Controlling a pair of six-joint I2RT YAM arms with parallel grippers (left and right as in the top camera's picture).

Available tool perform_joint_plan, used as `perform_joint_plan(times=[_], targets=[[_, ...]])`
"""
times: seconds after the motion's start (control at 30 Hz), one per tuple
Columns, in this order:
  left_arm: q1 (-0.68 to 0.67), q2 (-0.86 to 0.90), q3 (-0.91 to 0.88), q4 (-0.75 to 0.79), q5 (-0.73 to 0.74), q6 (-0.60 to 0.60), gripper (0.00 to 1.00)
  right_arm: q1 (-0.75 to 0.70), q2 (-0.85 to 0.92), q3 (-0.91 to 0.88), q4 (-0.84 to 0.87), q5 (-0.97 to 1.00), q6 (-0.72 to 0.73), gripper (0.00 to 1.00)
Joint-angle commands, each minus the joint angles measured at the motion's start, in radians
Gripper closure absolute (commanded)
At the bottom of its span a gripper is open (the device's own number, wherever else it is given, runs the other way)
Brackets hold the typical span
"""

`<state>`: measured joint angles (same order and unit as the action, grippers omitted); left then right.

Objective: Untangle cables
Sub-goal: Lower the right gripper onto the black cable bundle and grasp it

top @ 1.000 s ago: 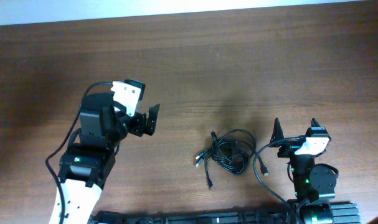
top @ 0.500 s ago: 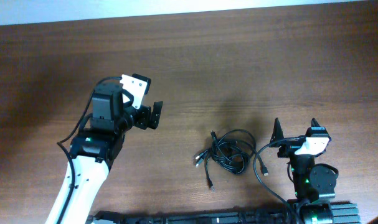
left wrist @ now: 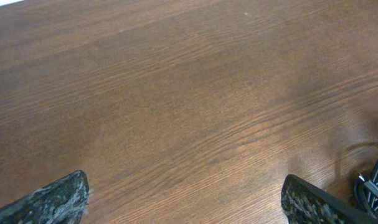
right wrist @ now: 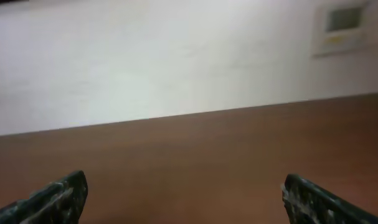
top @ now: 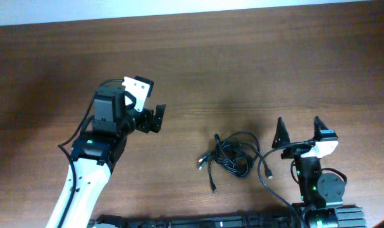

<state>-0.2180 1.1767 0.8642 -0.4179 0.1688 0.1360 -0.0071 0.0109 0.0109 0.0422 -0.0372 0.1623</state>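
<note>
On table, cables lie beside right end effector.

Indoor room, lab or office type; cannot tell which. Dark wood-grain table. Plain white wall behind the far edge. Small pale panel with a display on the wall, toward the far edge's right end. Left arm and right arm at the near edge.

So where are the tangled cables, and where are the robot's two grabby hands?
cables (top: 232, 162): overhead view, middle of the tangled bundle.
left gripper (top: 157, 119): overhead view, midway between its fingertips.
right gripper (top: 298, 121): overhead view, midway between its spread fingertips.
</note>
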Motion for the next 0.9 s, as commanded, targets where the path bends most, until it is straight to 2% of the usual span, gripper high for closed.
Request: perform_joint_plan(times=[0.0, 0.07, 0.2, 0.33, 0.47, 0.53, 0.73, 0.87], targets=[[-0.005, 0.007, 0.023, -0.003, 0.008, 0.016, 0.01, -0.006, -0.005, 0.055, -0.020, -0.266, 0.147, 0.02], [-0.005, 0.007, 0.023, -0.008, 0.011, 0.016, 0.01, -0.006, -0.005, 0.161, -0.174, -0.309, 0.146, 0.01], [-0.005, 0.007, 0.023, -0.011, 0.011, 0.016, 0.01, -0.006, 0.059, 0.394, -0.516, -0.242, 0.131, 0.01], [-0.005, 0.007, 0.023, -0.010, 0.011, 0.016, 0.01, -0.006, 0.243, 0.560, -0.730, -0.243, 0.131, 0.01], [-0.005, 0.007, 0.023, -0.010, 0.011, 0.016, 0.01, -0.006, 0.513, 0.753, -0.908, -0.294, 0.131, 0.01], [-0.005, 0.007, 0.023, -0.010, 0.011, 0.016, 0.01, -0.006, 0.626, 0.813, -0.954, -0.334, 0.131, 0.01], [-0.005, 0.007, 0.023, -0.008, 0.011, 0.016, 0.01, -0.006, 0.916, 0.818, -0.981, -0.530, 0.131, 0.01], [-0.005, 0.007, 0.023, 0.054, 0.062, 0.015, 0.01, -0.005, 1.159, 0.812, -0.996, -0.539, 0.131, 0.01]])
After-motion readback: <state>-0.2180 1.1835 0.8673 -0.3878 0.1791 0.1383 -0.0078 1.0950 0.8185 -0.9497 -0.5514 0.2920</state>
